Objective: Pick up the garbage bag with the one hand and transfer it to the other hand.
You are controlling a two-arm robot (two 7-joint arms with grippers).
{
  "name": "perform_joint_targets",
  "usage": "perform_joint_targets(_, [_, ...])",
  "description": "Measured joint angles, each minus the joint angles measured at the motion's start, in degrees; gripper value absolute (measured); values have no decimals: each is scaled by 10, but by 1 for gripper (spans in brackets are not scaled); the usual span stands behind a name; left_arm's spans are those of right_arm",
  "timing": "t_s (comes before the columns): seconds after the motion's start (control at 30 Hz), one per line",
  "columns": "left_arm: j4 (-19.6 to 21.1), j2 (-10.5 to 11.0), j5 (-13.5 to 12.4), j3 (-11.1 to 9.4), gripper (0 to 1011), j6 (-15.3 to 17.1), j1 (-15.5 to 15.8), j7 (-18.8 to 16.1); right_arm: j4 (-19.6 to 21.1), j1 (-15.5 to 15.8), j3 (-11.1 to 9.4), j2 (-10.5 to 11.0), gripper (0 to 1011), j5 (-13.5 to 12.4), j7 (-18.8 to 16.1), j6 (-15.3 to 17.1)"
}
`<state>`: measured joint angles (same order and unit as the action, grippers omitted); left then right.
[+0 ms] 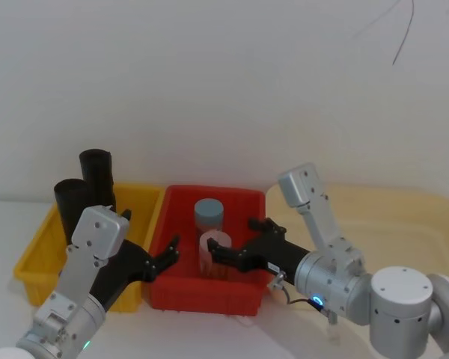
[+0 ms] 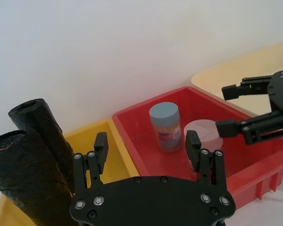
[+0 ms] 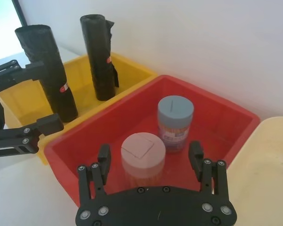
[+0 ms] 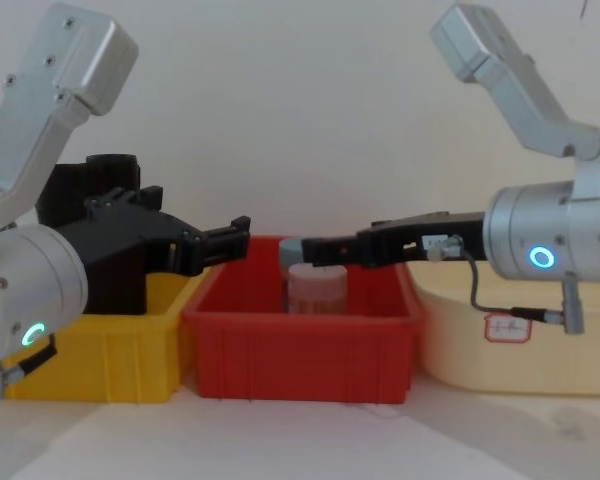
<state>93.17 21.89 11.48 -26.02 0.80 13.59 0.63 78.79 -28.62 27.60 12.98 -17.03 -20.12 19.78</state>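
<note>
Black garbage bag [image 1: 96,173] stands upright in the yellow bin [image 1: 31,262], upper left, ungripped. We'd swing the left end effector [image 1: 168,253], spread & empty, onto its mid-height. Right end effector [image 1: 236,239] hangs released mid-frame.

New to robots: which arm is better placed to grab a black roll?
Probably left: left gripper, jaws open, is by the yellow bin holding the rolls; right gripper is over the red bin.

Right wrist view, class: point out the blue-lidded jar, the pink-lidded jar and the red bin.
blue-lidded jar [image 3: 175,109]: right wrist view, centre of its lid.
pink-lidded jar [image 3: 142,147]: right wrist view, centre of its lid.
red bin [image 3: 217,117]: right wrist view, bare inner wall beyond the jars.
</note>
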Motion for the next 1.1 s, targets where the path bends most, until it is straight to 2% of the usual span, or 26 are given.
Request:
perform_joint_targets(0.63, [0, 0, 0, 0, 1001, 0, 0, 0, -64, -33, 20, -24, 1000, 8, -17, -2])
perform_joint_targets(1.1, [0, 0, 0, 0, 1001, 0, 0, 0, -104, -52, 26, -38, 1000, 19, -24, -5])
